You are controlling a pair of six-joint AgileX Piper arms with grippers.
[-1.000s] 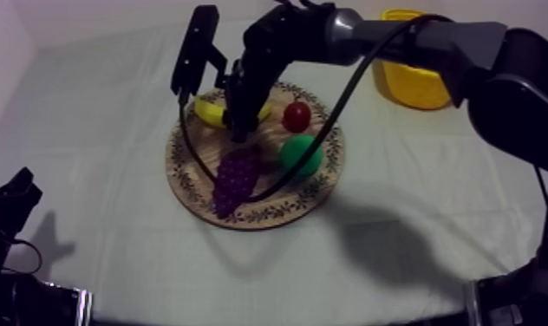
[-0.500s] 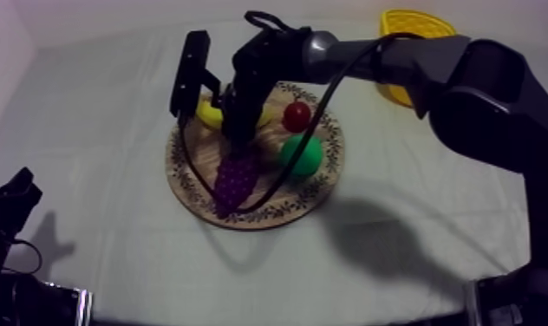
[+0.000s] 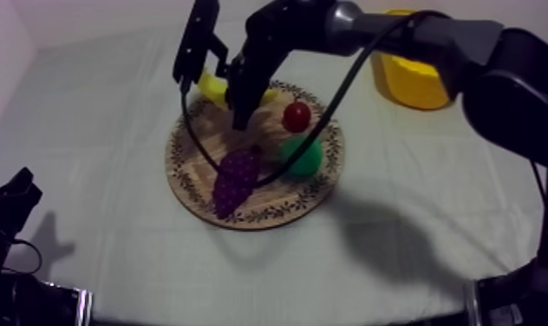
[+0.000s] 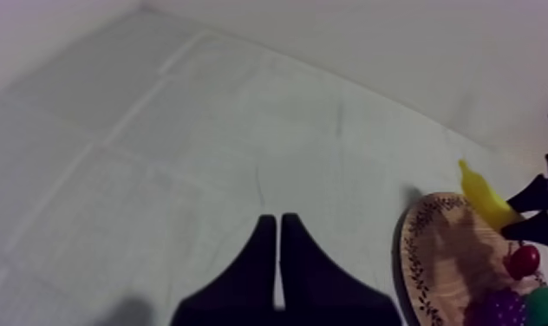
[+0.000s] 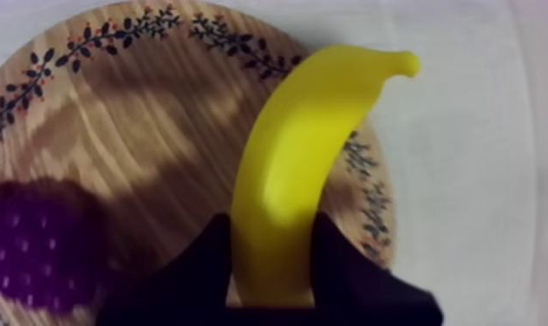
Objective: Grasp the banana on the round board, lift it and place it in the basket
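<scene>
The yellow banana [image 5: 305, 165] hangs a little above the round wooden board [image 5: 113, 130], and my right gripper [image 5: 273, 230] is shut on its lower half. From above, the banana [image 3: 210, 85] pokes out beside the right gripper [image 3: 240, 106] over the far rim of the board [image 3: 199, 139]. The yellow basket [image 3: 412, 76] stands at the far right of the table. My left gripper [image 3: 13, 195] rests low at the left; its fingers [image 4: 262, 238] lie together as a narrow wedge over bare cloth.
On the board lie a purple bunch of grapes [image 3: 237, 178], a small red fruit [image 3: 296, 116] and a round green fruit [image 3: 302, 154]. The right arm reaches across from the upper right, passing in front of the basket. Cloth around the board is free.
The right gripper, which was down on the banana on the board, has risen with it toward the board's far rim. The left arm has stayed put.
</scene>
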